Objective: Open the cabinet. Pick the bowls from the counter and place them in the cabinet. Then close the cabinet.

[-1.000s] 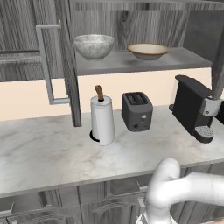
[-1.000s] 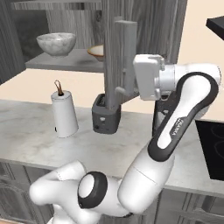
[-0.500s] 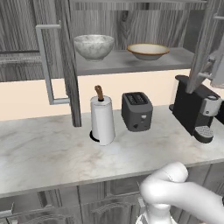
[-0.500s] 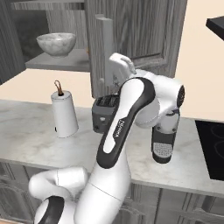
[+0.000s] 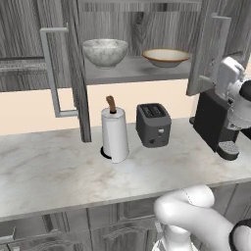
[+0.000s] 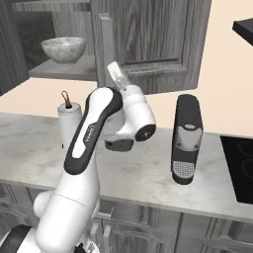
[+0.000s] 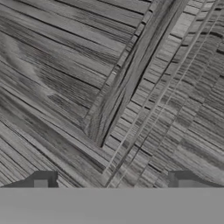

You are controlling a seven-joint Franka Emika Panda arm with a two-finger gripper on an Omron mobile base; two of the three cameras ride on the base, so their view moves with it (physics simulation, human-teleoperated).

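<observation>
The cabinet [image 5: 132,73] stands open, its left door [image 5: 73,68] swung wide out and its right door [image 5: 211,49] partly turned in. On its shelf sit both bowls: a speckled grey-white one [image 5: 105,51] on the left and a wide tan one [image 5: 165,56] on the right. The speckled bowl [image 6: 63,49] is also in the right base view. My gripper [image 6: 116,75] is raised against the outer face of the right door [image 6: 148,39]. In the hand view the gripper [image 7: 109,183] is open, with the door's wood grain [image 7: 109,87] close in front and nothing held.
On the counter [image 5: 49,166] stand a paper towel roll [image 5: 114,135], a dark toaster [image 5: 153,125] and a black coffee machine [image 5: 215,122] under the right door. A black stove top [image 6: 239,168] lies at the counter's right end. Low grey drawers run below.
My arm has swung left and brought the hand up against the right door. That door has turned partway inward. The bowls have not moved.
</observation>
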